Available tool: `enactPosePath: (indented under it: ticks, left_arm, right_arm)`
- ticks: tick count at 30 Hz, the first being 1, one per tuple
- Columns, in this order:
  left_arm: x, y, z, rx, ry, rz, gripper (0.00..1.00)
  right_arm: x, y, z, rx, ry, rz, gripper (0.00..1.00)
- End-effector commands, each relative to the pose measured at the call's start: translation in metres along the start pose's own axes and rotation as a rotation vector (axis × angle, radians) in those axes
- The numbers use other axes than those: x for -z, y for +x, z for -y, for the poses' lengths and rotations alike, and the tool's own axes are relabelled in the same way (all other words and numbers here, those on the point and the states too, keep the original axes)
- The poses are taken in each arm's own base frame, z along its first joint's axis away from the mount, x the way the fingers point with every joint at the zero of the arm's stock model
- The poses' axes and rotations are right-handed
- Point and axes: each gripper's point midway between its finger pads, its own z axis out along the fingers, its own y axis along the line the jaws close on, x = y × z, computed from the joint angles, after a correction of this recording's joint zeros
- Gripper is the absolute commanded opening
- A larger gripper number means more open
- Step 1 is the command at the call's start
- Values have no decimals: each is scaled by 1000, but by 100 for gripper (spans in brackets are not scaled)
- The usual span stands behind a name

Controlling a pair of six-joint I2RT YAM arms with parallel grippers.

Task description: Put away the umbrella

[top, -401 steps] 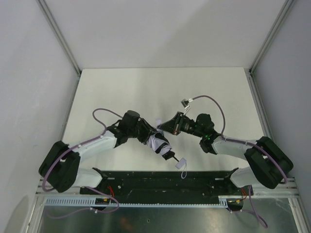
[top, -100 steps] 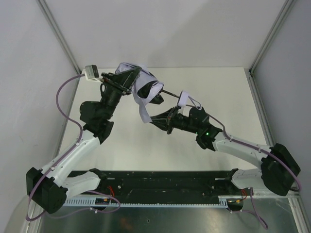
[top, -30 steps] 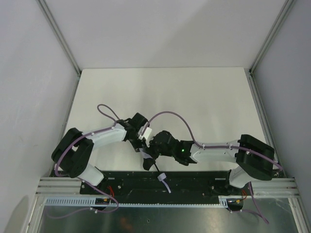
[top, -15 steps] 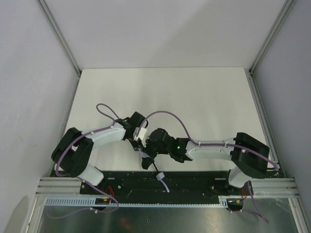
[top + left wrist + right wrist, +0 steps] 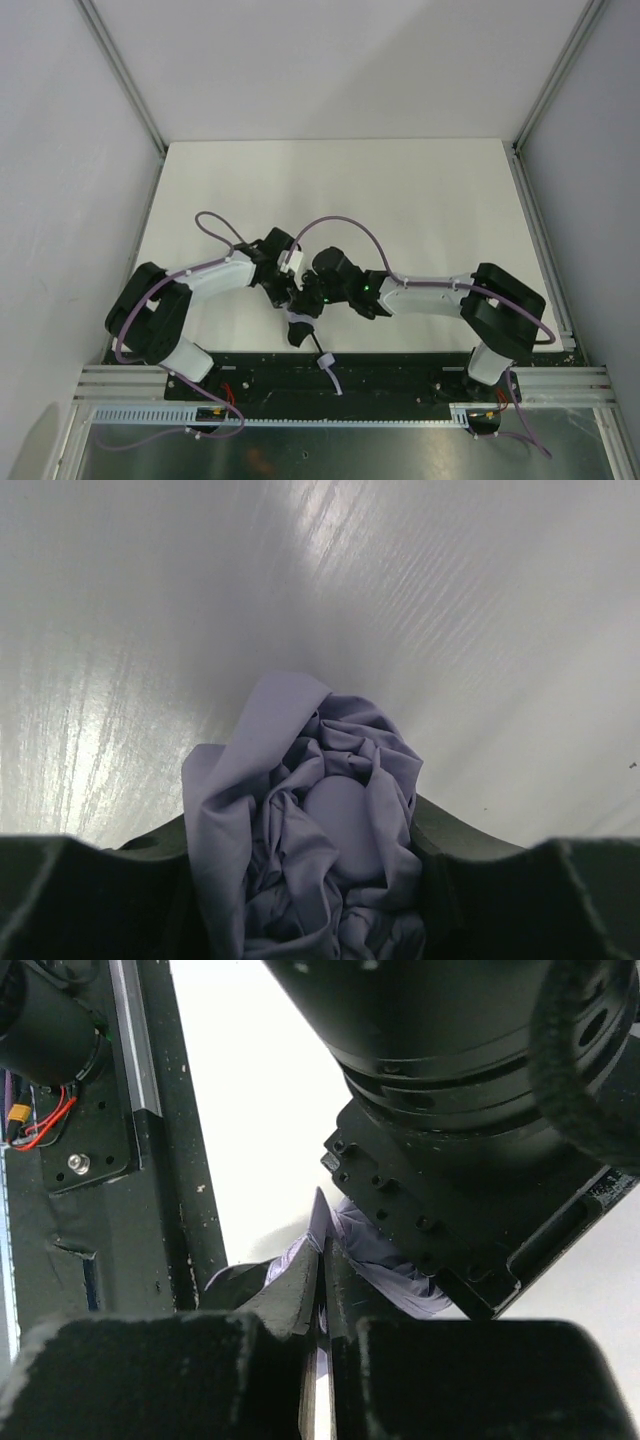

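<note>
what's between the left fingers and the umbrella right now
Nothing visible. The umbrella has its bunched lavender canopy directly between the left fingers, filling the gap from one to the other. The right fingers appear pinched on a fold of the same fabric.

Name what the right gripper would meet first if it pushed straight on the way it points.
The umbrella: its lavender fabric lies right at the tips. Close behind looks to be the left arm, though depth is unclear.
</note>
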Motion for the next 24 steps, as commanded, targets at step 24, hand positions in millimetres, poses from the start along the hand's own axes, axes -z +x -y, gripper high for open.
enactPosePath:
  ticks: [24]
  left_arm:
    - [-1, -34, 23, 44, 161, 74, 0]
  right_arm:
    - [-26, 88, -28, -173, -52, -219, 29]
